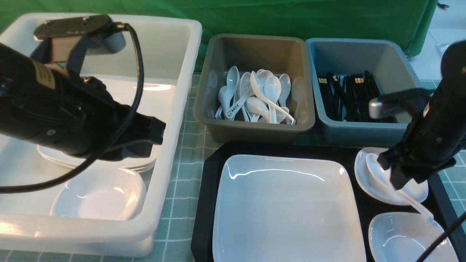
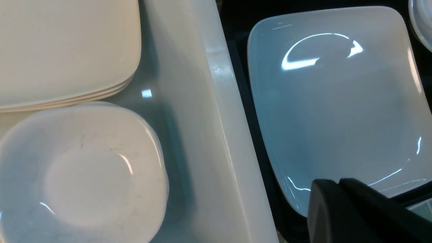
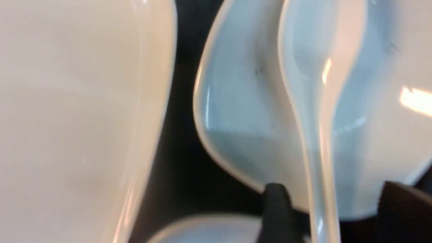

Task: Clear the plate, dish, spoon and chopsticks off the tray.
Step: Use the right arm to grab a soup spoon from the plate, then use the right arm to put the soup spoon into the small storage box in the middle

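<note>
spoon (image 1: pixel 378 171) between wide right fingers (image 3: pixel 276 216), not gripped.
lying in a small dish (image 1: pixel 361 176) on the tray (image 1: pixel 207 203), handle passing between those fingers with a gap on each side. plate (image 1: pixel 287 207) on the tray too, to the left of them and near the left fingers (image 2: pixel 337 216), pressed together on nothing over a white tub (image 1: pixel 174 109).

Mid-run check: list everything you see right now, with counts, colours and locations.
tray: 1, black, front right.
plate: 1, white, on tray.
small dishes: 2, white, tray's right side.
spoon: 1, white, resting in farther dish.
white tub: 1, left; holds stacked plates, stacked bowls.
grey tub: 1, back centre; several white spoons.
blue tub: 1, back right; many black chopsticks.
left tool: 1, black, over white tub.
right tool: 1, black, open astride spoon handle.
</note>
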You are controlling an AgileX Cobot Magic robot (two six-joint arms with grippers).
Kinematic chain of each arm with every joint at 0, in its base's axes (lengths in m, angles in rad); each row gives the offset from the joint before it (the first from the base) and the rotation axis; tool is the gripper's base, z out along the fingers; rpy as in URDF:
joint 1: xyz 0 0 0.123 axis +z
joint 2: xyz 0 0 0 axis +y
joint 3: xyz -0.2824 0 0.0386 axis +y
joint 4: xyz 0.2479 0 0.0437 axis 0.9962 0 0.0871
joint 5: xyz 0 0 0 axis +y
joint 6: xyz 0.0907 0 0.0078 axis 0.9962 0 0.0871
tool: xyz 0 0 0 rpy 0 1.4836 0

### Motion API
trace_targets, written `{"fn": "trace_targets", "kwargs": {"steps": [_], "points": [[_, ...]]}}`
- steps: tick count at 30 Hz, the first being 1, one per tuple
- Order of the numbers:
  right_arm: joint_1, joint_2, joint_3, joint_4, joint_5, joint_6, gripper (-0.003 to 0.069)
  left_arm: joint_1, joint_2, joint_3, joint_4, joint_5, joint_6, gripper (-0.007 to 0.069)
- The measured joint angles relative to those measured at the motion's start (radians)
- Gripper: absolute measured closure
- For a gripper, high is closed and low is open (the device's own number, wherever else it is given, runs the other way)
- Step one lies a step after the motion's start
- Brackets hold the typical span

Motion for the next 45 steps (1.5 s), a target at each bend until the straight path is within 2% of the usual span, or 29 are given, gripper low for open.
{"fn": "trace_targets", "kwargs": {"steps": [2,5,12,13,14,21,24,28,31,34,37,43,45], "points": [[0.0,0.02,0.002,0.0,-0.033,0.0,0.0186,0.0,0.0,0.0,0.0,0.0,0.002,0.0616],[0.0,0.057,0.002,-0.001,-0.069,0.0,0.0216,0.0,0.0,0.0,0.0,0.002,0.004,0.0616],[0.0,0.124,0.002,-0.005,-0.073,0.001,0.037,0.0,0.0,0.0,0.0,0.003,0.024,0.0616],[0.0,0.127,0.002,-0.007,-0.067,0.001,0.0436,0.0,0.0,0.0,0.0,0.003,0.025,0.0616],[0.0,0.126,0.002,-0.007,-0.061,0.001,0.0454,0.0,0.0,0.0,0.0,0.003,0.026,0.0616],[0.015,0.018,0.002,0.035,-0.051,0.004,0.0449,0.0,0.0,0.0,0.0,0.003,0.03,0.0616],[0.066,-0.081,-0.029,0.092,-0.137,0.004,0.0449,0.0,0.0,0.0,0.0,0.003,0.03,0.0616],[0.141,-0.078,-0.199,0.157,-0.223,-0.009,0.0449,0.0,0.0,0.0,-0.001,0.003,0.03,0.0616],[0.187,0.039,-0.416,0.175,-0.237,-0.007,0.0449,0.0,0.0,0.0,-0.011,0.002,0.03,0.0616],[0.203,0.128,-0.534,0.183,-0.237,0.016,0.0449,0.0,0.0,0.0,-0.011,-0.007,0.03,0.0616],[0.215,0.257,-0.687,0.185,-0.227,0.056,0.04,0.0,0.0,0.0,-0.011,-0.005,0.03,0.0616],[0.217,0.341,-0.787,0.183,-0.164,0.092,0.0104,0.0,0.0,0.0,-0.011,0.01,0.03,0.0616],[0.217,0.332,-0.796,0.175,-0.085,0.086,0.0074,0.0,0.0,0.0,-0.011,0.01,0.032,0.0616]]}}
